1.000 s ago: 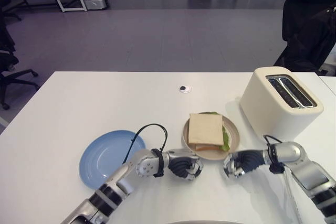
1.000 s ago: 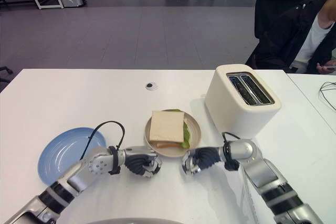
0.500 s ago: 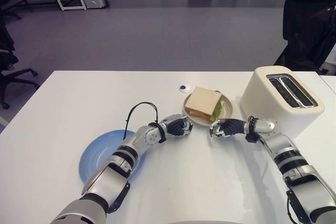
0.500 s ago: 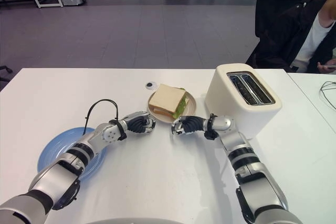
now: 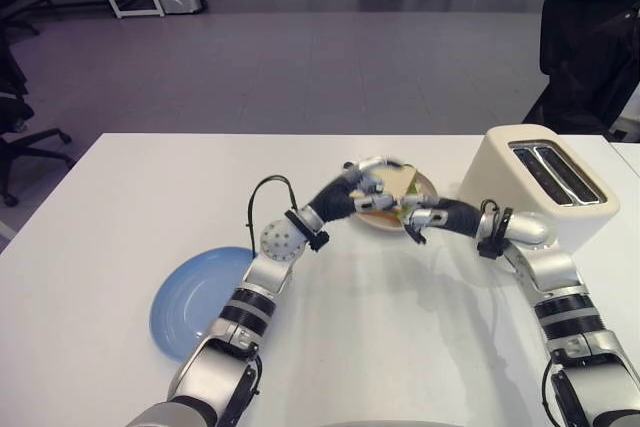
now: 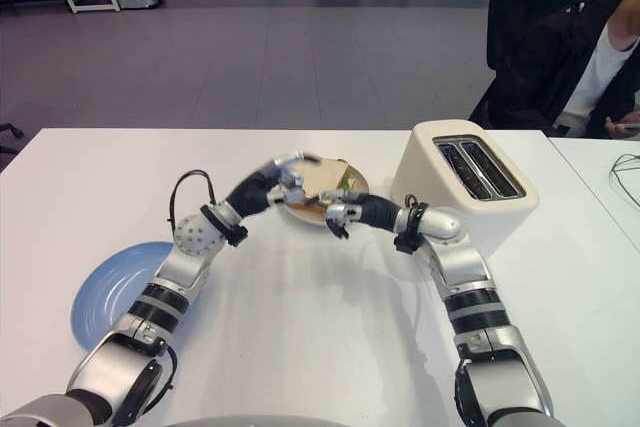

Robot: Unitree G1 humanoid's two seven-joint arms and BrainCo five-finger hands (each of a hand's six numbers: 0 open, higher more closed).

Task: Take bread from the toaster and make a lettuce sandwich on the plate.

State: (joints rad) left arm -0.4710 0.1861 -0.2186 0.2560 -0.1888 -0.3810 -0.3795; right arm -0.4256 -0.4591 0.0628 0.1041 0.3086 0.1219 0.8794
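A big white table (image 5: 400,347) is filling the near part of the room, with grey floor stretching away behind it.

Closest in, on the left, a blue plate (image 5: 190,302) is sitting not far from the near edge. Past it there is a wide stretch of table, and both arms are reaching across it toward the far side, so there is lots of room to pull back this way.

Farther on, the two hands are meeting at the plate (image 6: 300,209). The left hand (image 5: 368,182) is hanging over the left side of the sandwich (image 6: 322,175). It is blurry, so I cannot tell if it is holding anything. The right hand (image 5: 416,219) is at the near right rim of the plate. It is not gripping the rim, but I cannot tell if it is touching it.

The sandwich is lying on the plate, bread on top, with a bit of lettuce (image 6: 345,183) peeking out on the right. So the job is looking almost done. The slots (image 5: 550,172) in the toaster (image 5: 535,197) are looking dark, with no bread sticking up. What seems left is for the hands to come away without knocking the top slice.

The tight spot is on the right. The toaster is standing just beside the plate, and the right arm is lying along its front. The plate is sitting well in from the side edges, but it is nearer the far edge than the near one, so pushing it farther away looks risky. The left side is giving more room.
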